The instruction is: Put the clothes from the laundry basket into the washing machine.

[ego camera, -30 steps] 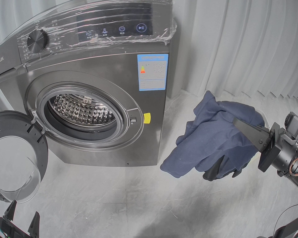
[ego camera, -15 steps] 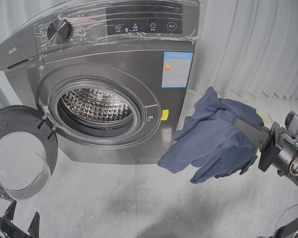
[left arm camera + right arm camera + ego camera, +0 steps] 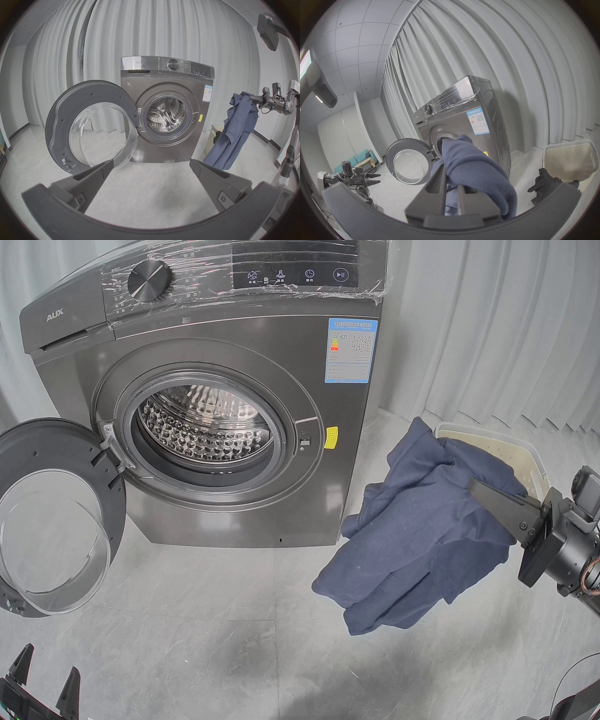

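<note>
Laundry basket [image 3: 500,435] partly hidden behind garment [image 3: 425,534] (left gripper [image 3: 50,660] cropped).

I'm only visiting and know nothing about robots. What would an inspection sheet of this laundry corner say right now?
Surface: grey marbled floor.
Job's things: washing machine with its door swung open, no clothes visible in the drum; navy garment hanging beside the machine; laundry basket behind the garment.
Clutter: black cloth-like piece near the basket, unclear what.
Grippers: right gripper shut on the navy garment; left gripper open, holding nothing.
Cables: thin cable at the right arm's wrist.
Surroundings: pale curtains.
</note>
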`<state>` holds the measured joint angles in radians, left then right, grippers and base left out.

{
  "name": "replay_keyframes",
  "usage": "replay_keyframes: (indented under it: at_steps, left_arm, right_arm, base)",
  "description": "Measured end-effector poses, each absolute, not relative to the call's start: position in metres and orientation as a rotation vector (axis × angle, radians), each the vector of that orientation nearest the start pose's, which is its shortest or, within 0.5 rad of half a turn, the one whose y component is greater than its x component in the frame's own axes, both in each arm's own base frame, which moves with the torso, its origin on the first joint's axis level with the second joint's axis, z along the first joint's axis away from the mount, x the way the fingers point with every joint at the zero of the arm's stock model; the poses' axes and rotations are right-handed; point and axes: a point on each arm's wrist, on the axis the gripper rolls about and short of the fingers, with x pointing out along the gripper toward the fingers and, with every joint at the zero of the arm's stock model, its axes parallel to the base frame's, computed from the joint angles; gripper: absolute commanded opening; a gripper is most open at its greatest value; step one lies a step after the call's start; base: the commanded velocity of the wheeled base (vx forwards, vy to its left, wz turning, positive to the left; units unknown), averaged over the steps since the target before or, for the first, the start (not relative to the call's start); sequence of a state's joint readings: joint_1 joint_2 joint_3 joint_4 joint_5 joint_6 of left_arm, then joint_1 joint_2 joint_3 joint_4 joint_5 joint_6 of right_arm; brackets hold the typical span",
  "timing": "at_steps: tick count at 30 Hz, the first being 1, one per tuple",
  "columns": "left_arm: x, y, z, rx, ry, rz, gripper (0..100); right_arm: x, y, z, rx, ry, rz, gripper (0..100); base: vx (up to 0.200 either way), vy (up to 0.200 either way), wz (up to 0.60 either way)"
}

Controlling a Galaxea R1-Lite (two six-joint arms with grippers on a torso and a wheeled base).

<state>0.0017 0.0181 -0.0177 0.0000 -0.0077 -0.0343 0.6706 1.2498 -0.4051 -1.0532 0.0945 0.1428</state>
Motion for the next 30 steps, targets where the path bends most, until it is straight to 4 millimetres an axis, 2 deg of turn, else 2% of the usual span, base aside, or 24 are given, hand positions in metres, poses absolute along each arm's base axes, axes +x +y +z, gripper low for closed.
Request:
replay_keyframes:
  at_steps: [22, 30]
  left_arm:
    - [-0.0227, -0.0002, 0.0808, -0.034, 0.001, -0.005, 100]
    - [-0.0227, -0.0002, 0.0808, -0.033, 0.001, -0.006, 100]
  right_arm:
    - [0.1415, 0.1126, 0.2256, 0.201, -0.148, 0.754, 0]
    - [0.1422, 0.112, 0.2248, 0.199, -0.143, 0.749, 0]
  base:
    - [0.0, 0.191, 0.0]
    - [0.0, 0.0, 0.0]
